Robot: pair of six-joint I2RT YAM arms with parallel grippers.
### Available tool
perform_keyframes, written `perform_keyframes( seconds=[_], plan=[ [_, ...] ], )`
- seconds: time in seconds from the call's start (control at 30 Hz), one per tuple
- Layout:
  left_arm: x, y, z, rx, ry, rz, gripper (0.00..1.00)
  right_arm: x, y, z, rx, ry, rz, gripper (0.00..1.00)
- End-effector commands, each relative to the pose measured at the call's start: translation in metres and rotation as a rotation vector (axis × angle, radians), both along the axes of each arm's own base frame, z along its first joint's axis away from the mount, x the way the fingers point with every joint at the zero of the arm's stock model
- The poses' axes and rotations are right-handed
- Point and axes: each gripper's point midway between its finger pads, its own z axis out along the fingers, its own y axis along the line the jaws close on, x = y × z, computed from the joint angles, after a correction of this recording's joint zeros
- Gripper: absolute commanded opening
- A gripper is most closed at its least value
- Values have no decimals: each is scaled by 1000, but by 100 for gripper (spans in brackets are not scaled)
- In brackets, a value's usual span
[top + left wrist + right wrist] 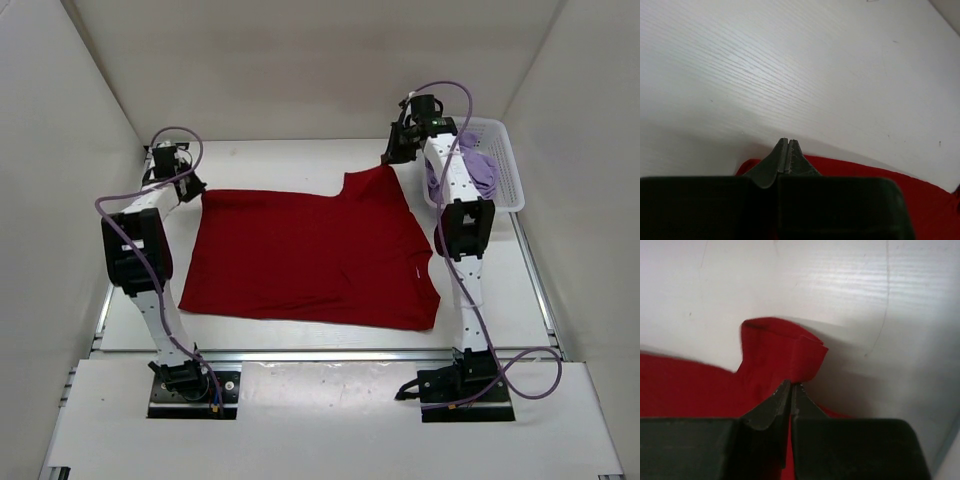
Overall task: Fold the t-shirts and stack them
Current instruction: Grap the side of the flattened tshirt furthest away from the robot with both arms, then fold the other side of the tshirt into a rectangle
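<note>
The deep red t-shirt (310, 255) lies spread flat across the middle of the table. My left gripper (192, 187) is at its far left corner. In the left wrist view it (788, 141) is shut, with red cloth (880, 175) running under and beside the fingers. My right gripper (388, 158) is shut on the shirt's far right part and holds it slightly raised. In the right wrist view the tips (791, 385) pinch the red cloth (775, 350). The lavender t-shirt (483, 170) lies bunched in the basket. The teal t-shirt is out of view.
The white mesh basket (505, 160) stands at the back right, just right of my right arm. White walls close in the table on the left, back and right. A metal rail runs along the table's near edge (330, 353).
</note>
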Motion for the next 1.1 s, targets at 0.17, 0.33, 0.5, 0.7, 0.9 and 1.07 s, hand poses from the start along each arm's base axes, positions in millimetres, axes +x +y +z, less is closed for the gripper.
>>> perform_keyframes(
  seconds=[0.17,0.33,0.5,0.7,0.9,1.07],
  plan=[
    [-7,-14,51,-64,-132,-31,0,-68,22,32,-118,40,91,1],
    [-14,-15,56,-77,-147,-36,0,-141,11,20,-30,-33,34,0],
    [-24,-8,62,-82,-157,-21,0,-165,8,32,-110,-81,23,0],
    [-52,-2,59,-87,-152,3,0,-194,-11,52,-34,-179,-73,0],
    [-66,-2,73,-61,-163,0,0,-229,-32,62,-23,-222,-123,0],
    [-87,2,66,-79,-149,15,0,-264,-44,54,-44,-215,-149,0]
  ],
)
